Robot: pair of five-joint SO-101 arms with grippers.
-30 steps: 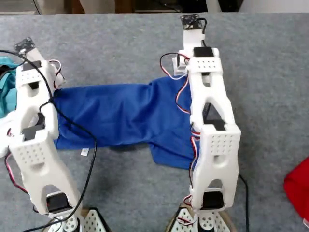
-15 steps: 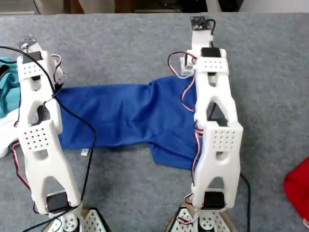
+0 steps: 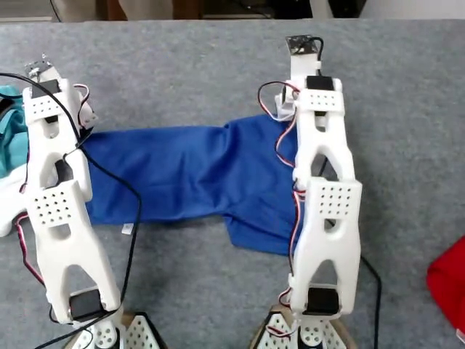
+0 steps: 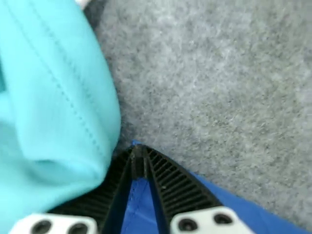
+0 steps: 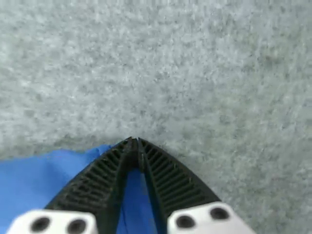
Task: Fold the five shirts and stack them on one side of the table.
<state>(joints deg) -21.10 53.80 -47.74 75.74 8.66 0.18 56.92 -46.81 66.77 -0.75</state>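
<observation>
Here the left gripper [image 4: 139, 158] and right gripper [image 5: 135, 147] pinch the blue shirt [image 3: 182, 171] at its far edge, grey table [image 3: 182, 65] beyond.

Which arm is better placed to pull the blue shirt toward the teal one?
Left, most likely. The left gripper is shut on the blue shirt at its end, right beside the teal shirt. The right gripper pinches the same shirt's far edge, farther from the teal one.

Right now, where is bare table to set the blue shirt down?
Free: the grey table beyond the blue shirt, and the stretch between the right arm and the red shirt. Crowded: the left edge, where the teal shirt lies beside the left arm.
</observation>
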